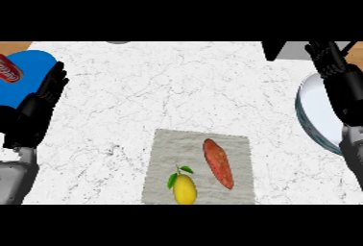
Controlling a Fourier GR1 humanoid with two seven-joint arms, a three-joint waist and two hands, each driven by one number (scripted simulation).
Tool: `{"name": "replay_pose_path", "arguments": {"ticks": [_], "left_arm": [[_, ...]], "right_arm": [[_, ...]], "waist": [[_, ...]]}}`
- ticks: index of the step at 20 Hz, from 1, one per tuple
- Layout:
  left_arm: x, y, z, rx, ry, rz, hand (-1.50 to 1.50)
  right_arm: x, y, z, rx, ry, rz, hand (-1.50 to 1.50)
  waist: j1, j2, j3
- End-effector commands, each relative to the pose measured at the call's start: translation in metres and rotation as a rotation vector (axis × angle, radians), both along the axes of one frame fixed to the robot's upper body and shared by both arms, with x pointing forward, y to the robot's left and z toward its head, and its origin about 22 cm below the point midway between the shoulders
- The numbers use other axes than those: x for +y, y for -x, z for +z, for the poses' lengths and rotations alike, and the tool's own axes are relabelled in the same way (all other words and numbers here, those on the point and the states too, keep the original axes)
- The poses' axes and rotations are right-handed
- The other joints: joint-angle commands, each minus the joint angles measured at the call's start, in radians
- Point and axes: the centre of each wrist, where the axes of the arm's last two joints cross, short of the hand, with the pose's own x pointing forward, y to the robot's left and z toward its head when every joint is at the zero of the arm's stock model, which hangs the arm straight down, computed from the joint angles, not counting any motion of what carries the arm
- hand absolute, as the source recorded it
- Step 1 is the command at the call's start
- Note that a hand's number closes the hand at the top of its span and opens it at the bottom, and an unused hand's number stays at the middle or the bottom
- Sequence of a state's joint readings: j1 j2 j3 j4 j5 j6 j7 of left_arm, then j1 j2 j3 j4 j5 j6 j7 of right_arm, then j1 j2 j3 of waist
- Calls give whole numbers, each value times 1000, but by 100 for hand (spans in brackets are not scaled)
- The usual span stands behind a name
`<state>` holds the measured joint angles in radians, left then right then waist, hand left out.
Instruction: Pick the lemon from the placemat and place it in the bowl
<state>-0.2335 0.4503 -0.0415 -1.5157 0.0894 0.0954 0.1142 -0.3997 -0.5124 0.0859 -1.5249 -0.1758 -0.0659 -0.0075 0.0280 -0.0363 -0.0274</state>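
A yellow lemon (184, 189) with green leaves lies on the grey placemat (170, 149) near the view's lower edge. An orange-red sweet potato (218, 162) lies beside it on the same mat, to its right. The bowl (315, 115), pale and silvery, sits at the right edge, partly hidden by my right arm. My right hand (334, 67) is raised over the bowl with its fingers straight, open. My left hand (44, 96) rests open at the left edge, fingers up. Both hands are well apart from the lemon.
A blue plate (25, 74) sits at the far left behind my left hand, with a red can (8, 68) on it. A dark object (273, 49) stands at the counter's back right. The white marble counter (177, 86) stretches between the hands.
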Motion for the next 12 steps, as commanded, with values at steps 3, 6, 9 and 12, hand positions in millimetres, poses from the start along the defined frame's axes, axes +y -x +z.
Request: {"name": "replay_pose_path", "arguments": {"ticks": [3,6,9,12], "left_arm": [[-28,18,-14,2,92,-125,0],[-60,20,-33,41,154,-280,0],[-78,22,-40,102,189,-310,0],[-80,28,-42,91,222,-374,0]], "right_arm": [[78,42,-12,-12,-108,-14,150],[123,74,-40,37,-152,1,150],[123,84,-74,124,114,-129,150],[177,113,-104,94,46,-97,-150]], "waist": [[-41,22,25],[-72,21,23],[-76,23,22],[-32,34,26]]}}
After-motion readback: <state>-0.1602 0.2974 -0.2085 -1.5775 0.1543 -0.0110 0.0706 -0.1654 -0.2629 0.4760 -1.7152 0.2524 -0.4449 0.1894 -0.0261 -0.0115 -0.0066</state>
